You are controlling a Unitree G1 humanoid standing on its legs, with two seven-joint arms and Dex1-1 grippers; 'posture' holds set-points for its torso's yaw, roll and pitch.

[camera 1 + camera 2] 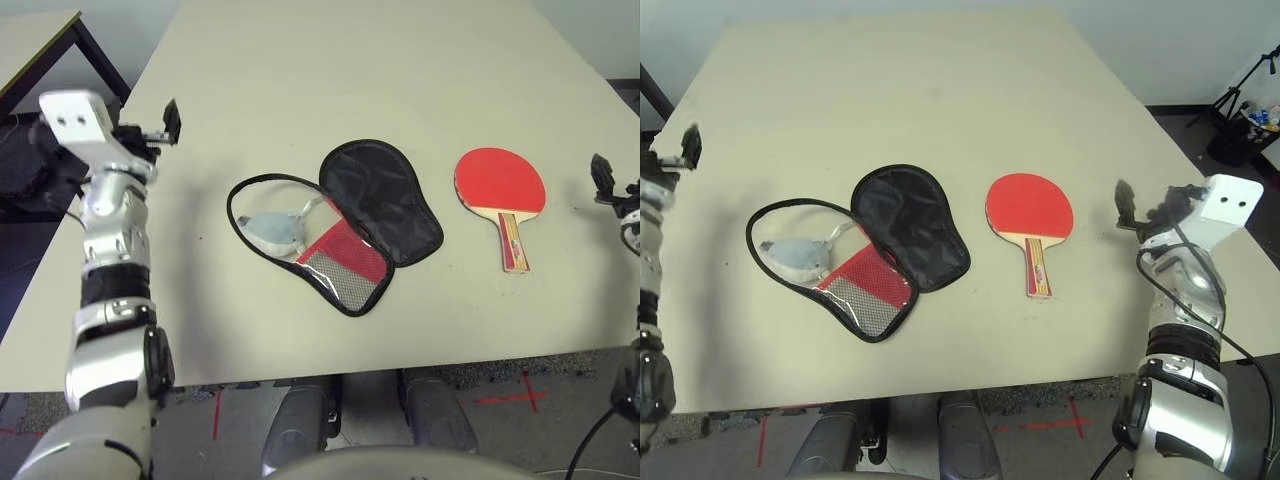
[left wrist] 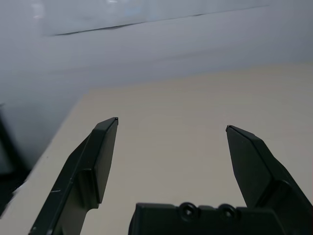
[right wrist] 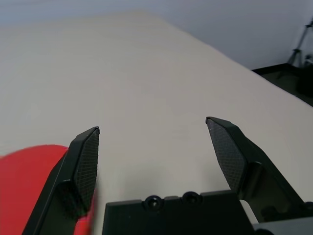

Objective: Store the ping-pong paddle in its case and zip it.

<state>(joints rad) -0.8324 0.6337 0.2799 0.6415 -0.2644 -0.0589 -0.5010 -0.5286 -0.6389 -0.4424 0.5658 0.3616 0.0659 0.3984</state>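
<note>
The ping-pong paddle (image 1: 500, 182) lies flat on the table right of centre, red face away from me, pale handle (image 1: 1036, 266) pointing toward me. The case (image 1: 380, 200) lies unzipped and spread open at the centre, black lining up on its right flap, its left half showing a red and mesh pocket (image 1: 868, 283) and a grey-white soft lump (image 1: 272, 228) on a cord. My left gripper (image 1: 168, 122) hovers open over the table's left edge, well left of the case. My right gripper (image 1: 1127, 207) stands open just right of the paddle, whose red face (image 3: 29, 176) shows beside its left finger.
The beige table (image 1: 330, 70) stretches far behind the case and paddle. A second table with a dark leg (image 1: 95, 50) stands at the far left. A tripod (image 1: 1240, 90) and clutter sit on the floor at the far right.
</note>
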